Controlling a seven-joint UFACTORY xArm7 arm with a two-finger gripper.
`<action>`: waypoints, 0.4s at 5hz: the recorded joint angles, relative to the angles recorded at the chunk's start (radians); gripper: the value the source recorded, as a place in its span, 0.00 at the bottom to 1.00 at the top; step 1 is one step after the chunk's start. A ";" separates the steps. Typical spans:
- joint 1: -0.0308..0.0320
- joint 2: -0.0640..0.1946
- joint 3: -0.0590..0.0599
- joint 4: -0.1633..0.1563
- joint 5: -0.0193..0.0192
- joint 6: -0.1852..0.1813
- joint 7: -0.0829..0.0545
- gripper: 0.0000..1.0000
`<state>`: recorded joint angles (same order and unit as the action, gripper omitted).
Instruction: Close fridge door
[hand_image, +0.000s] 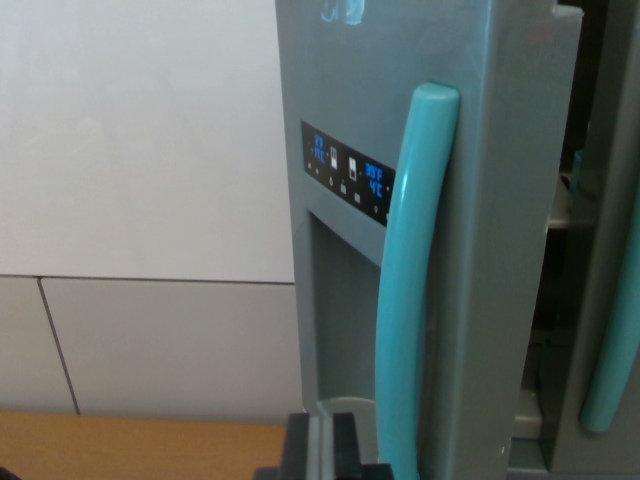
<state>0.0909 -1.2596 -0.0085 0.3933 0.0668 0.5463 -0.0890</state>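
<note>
Directly ahead of the gripper (325, 450), whose grip state cannot be told, the ajar grey fridge door (480, 250) stands upright, its teal handle (405, 300) running vertically above the fingers.

We see soft, even daylight, brightest on the white wall (140, 130). The whole picture is slightly blurred, and the display panel (347, 172) glows illegibly blue.
</note>
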 joint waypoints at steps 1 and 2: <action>0.0000 0.000 0.000 0.000 0.0000 0.000 0.000 1.00; 0.0000 0.017 0.000 0.000 0.0000 0.000 0.000 1.00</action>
<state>0.0909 -1.2426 -0.0085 0.3937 0.0668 0.5462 -0.0890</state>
